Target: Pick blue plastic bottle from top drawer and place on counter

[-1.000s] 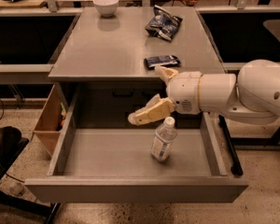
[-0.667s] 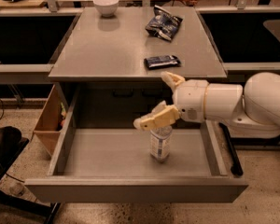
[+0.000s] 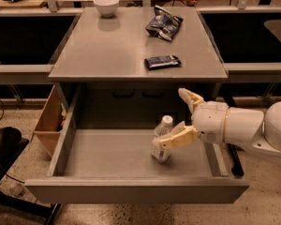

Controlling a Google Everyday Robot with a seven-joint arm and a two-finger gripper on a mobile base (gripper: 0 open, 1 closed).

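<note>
The blue plastic bottle (image 3: pixel 159 152), clear with a white cap, stands upright in the open top drawer (image 3: pixel 131 192), right of its middle. My gripper (image 3: pixel 172 118) reaches in from the right at the bottle, open, its cream fingers spread wide. The lower finger (image 3: pixel 177 138) crosses in front of the bottle's middle and hides part of it. The upper finger (image 3: pixel 189 98) points up, behind and to the right of the cap. I cannot tell whether the fingers touch the bottle. The grey counter (image 3: pixel 112 46) lies above and behind the drawer.
On the counter are a white bowl (image 3: pixel 106 4) at the back left, a dark crumpled snack bag (image 3: pixel 164 26) at the back right and a small dark packet (image 3: pixel 162 61) near the front right. A tan wooden box (image 3: pixel 49 121) hangs left of the drawer.
My gripper has moved down and to the right, and its lower finger now lies across the bottle's middle. The bottle has stayed upright in about the same place.
</note>
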